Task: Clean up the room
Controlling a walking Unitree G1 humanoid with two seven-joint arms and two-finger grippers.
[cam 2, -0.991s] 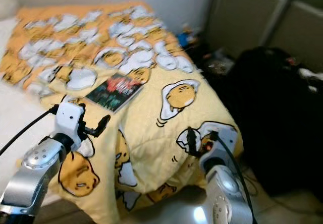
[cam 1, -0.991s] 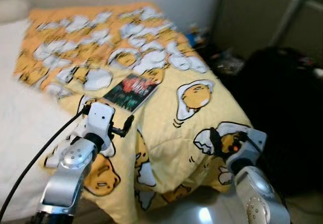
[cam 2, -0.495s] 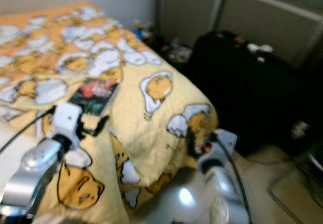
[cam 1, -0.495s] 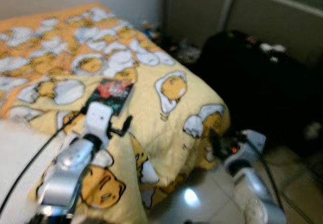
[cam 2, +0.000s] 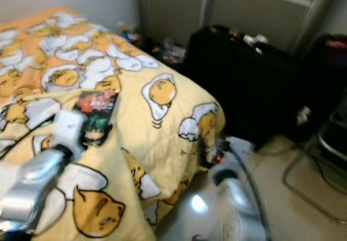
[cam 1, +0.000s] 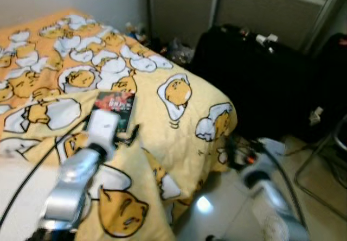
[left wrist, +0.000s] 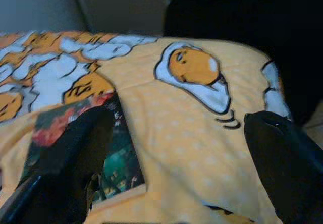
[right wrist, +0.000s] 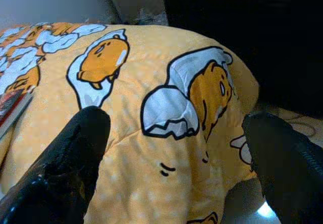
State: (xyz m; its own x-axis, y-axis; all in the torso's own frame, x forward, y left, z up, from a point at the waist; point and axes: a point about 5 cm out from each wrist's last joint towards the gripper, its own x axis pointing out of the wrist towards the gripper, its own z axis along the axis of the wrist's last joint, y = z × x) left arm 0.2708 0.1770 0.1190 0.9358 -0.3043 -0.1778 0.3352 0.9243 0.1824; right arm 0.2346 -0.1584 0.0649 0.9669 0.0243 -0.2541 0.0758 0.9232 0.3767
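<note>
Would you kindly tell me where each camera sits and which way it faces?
Head views: forward and down at the bed; both arms show.
Left wrist view: along the open left gripper at the book.
Right wrist view: along the open right gripper at the blanket corner.
Shared: the yellow blanket.

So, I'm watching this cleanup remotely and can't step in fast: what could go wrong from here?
The view is blurred, so the robot seems to be moving; a reach for the book on the yellow blanket could miss.

The left gripper is open above the blanket, and its fingers could snag the loose fabric instead of the book.

The right gripper hangs near the bed corner, with cables on the floor to catch on.
</note>
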